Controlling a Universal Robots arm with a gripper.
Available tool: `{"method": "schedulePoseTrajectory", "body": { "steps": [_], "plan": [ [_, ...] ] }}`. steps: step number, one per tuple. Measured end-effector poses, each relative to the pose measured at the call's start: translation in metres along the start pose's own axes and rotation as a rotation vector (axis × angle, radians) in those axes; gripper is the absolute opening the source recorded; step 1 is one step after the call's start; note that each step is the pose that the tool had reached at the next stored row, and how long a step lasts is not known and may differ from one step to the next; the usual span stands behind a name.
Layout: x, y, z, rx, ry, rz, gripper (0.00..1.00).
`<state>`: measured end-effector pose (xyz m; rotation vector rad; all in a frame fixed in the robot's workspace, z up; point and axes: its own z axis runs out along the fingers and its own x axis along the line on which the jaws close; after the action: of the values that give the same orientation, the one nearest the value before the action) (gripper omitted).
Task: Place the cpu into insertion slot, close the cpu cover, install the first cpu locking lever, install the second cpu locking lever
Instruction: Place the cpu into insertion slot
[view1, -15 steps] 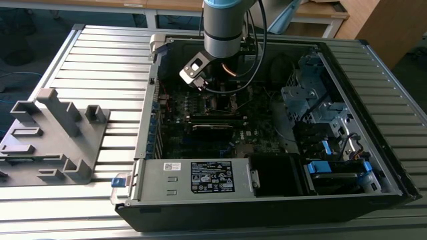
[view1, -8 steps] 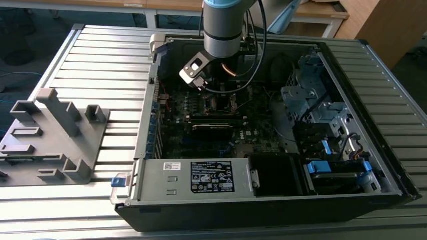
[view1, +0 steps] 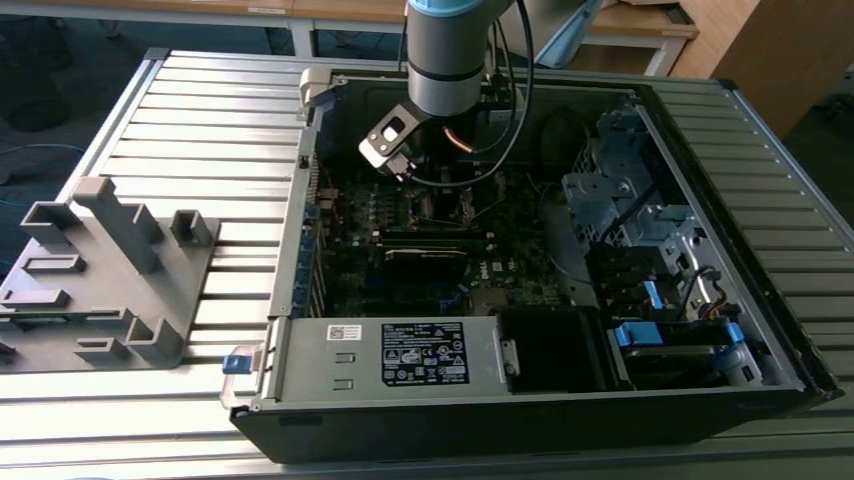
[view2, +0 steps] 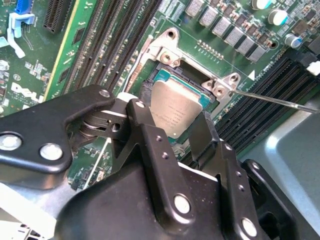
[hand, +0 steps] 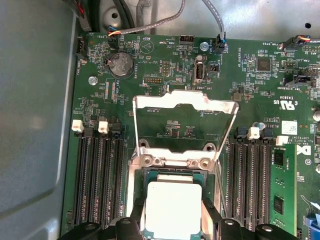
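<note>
Gripper (view2: 172, 127) closed on the cpu (hand: 172, 207), pinching two edges, right over the slot (hand: 175, 171); cover (hand: 185, 101) hinged open off the slot's edge

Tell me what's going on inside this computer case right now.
A robot arm reaches into the open computer case. Its gripper is closed on the cpu, holding it at the insertion slot on the green motherboard; whether the chip is fully seated is unclear. The cpu cover is swung open beside the slot, so nothing has been closed over the chip yet.
</note>
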<state>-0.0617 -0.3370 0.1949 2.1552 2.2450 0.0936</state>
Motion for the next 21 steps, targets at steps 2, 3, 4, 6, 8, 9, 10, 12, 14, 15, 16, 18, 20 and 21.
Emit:
{"method": "schedulePoseTrajectory", "body": {
  "steps": [2, 3, 4, 6, 8, 9, 10, 12, 14, 15, 16, 18, 20, 21],
  "plan": [
    [0.0000, 0.0000, 0.0001, 0.0000, 0.0000, 0.000, 0.54],
    [0.0000, 0.0000, 0.0001, 0.0000, 0.0000, 0.000, 0.54],
    [0.0000, 0.0000, 0.0001, 0.0000, 0.0000, 0.000, 0.54],
    [0.0001, 0.0000, 0.0003, -0.0001, 0.0006, 0.000, 0.54],
    [0.0004, 0.0002, 0.0009, -0.0011, 0.0019, 0.000, 0.55],
    [0.0003, 0.0001, 0.0008, -0.0009, 0.0012, 0.000, 0.60],
    [0.0001, 0.0000, 0.0006, -0.0004, 0.0006, 0.000, 0.60],
    [0.0000, 0.0002, 0.0004, 0.0009, 0.0002, 0.000, 0.60],
    [0.0000, 0.0003, 0.0004, 0.0016, 0.0002, 0.000, 0.60],
    [0.0000, 0.0003, 0.0004, 0.0018, -0.0002, 0.000, 0.60],
    [0.0000, 0.0003, 0.0004, 0.0019, -0.0008, 0.000, 0.60],
    [0.0000, 0.0005, 0.0004, 0.0021, -0.0013, 0.000, 0.60],
    [0.0000, 0.0005, 0.0004, 0.0021, -0.0014, 0.000, 0.60],
    [0.0000, 0.0005, 0.0004, 0.0021, -0.0013, 0.000, 0.60]
  ]
}}
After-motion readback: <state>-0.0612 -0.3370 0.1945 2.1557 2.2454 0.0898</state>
